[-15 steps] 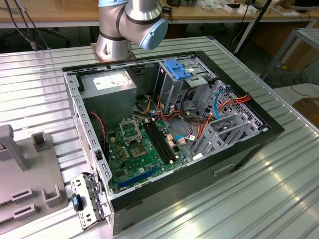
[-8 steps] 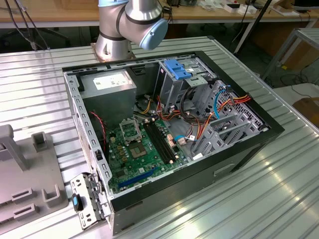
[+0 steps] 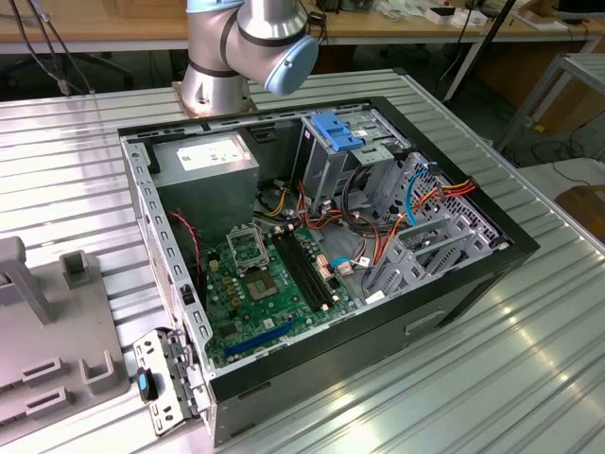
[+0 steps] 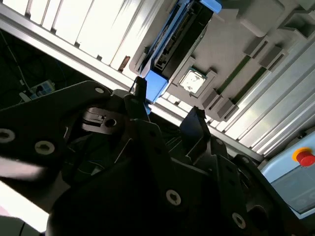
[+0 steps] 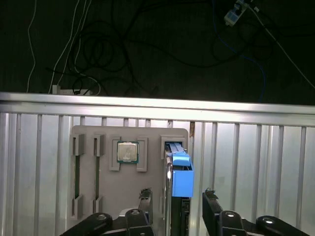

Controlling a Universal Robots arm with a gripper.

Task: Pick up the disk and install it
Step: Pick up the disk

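Standing on edge in a grey holder [image 5: 93, 147], disk [image 5: 180, 172], flanked by spread pincer [image 5: 177, 194], not touching it

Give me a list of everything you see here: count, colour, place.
disk: one, dark grey with blue rails, on edge in the holder tray
holder tray: one, grey, on the table
processor chip: one, silver, in the tray beside the disk
computer case: one, black, open, on the table
motherboard: one, green, inside the case
power supply: one, grey, inside the case
table: one, silver, ribbed
gripper: one, black, open, disk seen between its fingers
arm: one, grey and blue, mounted by the case
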